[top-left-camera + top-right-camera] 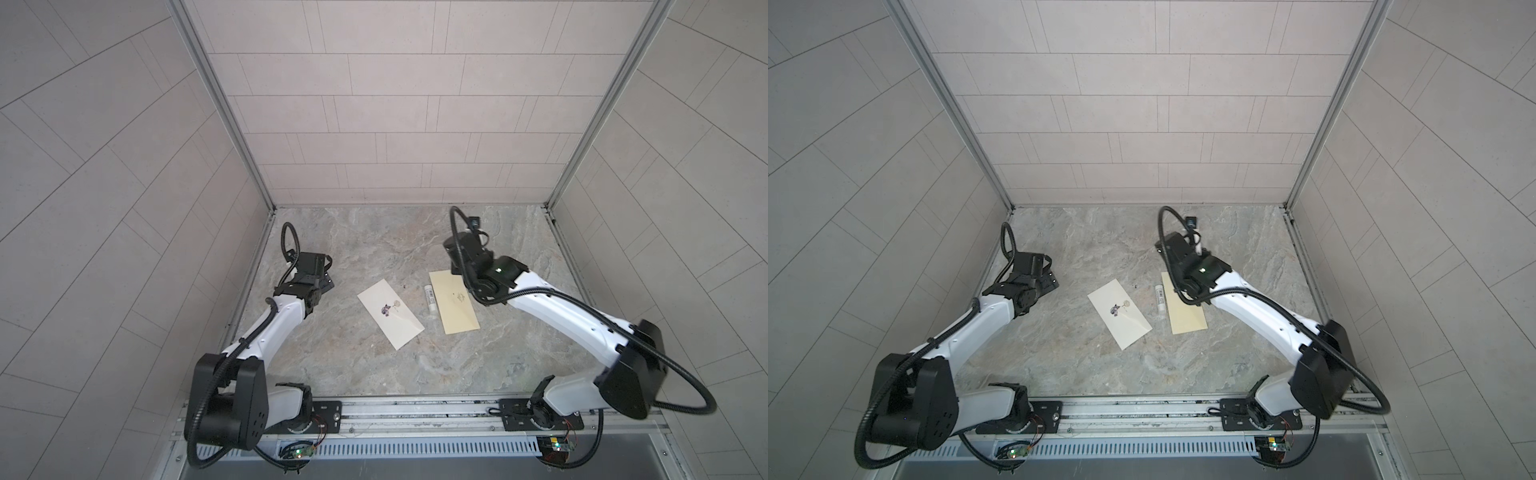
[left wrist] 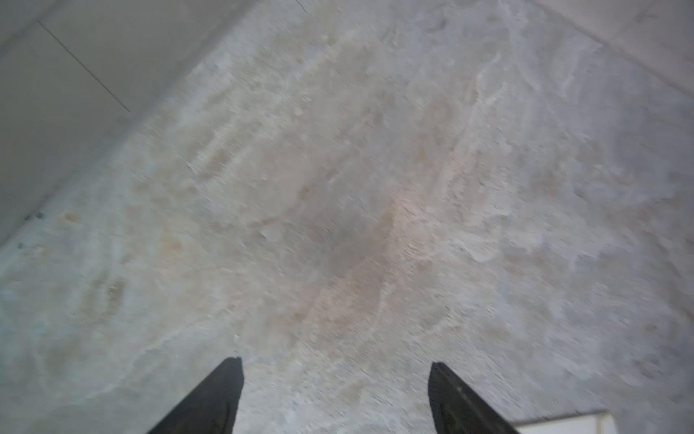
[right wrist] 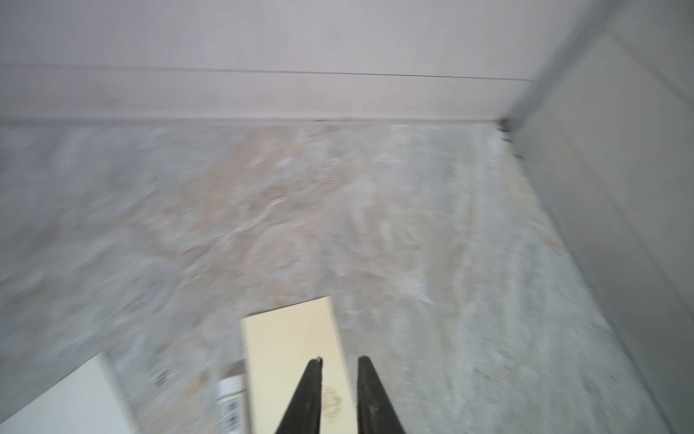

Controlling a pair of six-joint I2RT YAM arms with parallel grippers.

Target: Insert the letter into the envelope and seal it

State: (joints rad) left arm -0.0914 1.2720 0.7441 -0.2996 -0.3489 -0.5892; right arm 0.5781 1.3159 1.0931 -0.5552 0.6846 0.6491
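A white envelope (image 1: 390,313) with a small purple flower print lies flat at the table's middle; its corner shows in the left wrist view (image 2: 563,422). To its right lies the cream letter (image 1: 453,301), seen in both top views (image 1: 1185,309) and in the right wrist view (image 3: 285,338). My right gripper (image 3: 340,360) hovers over the letter's far end, jaws a little apart with nothing between them. At the left, over bare table and clear of the envelope, my left gripper (image 2: 336,362) stands wide open and empty; it also shows in a top view (image 1: 326,282).
A white glue stick (image 1: 430,301) lies between envelope and letter, close along the letter's left edge. The marble-patterned table (image 1: 374,249) is boxed in by tiled walls at the back and both sides. The arm bases sit on a rail (image 1: 415,409) along the front edge.
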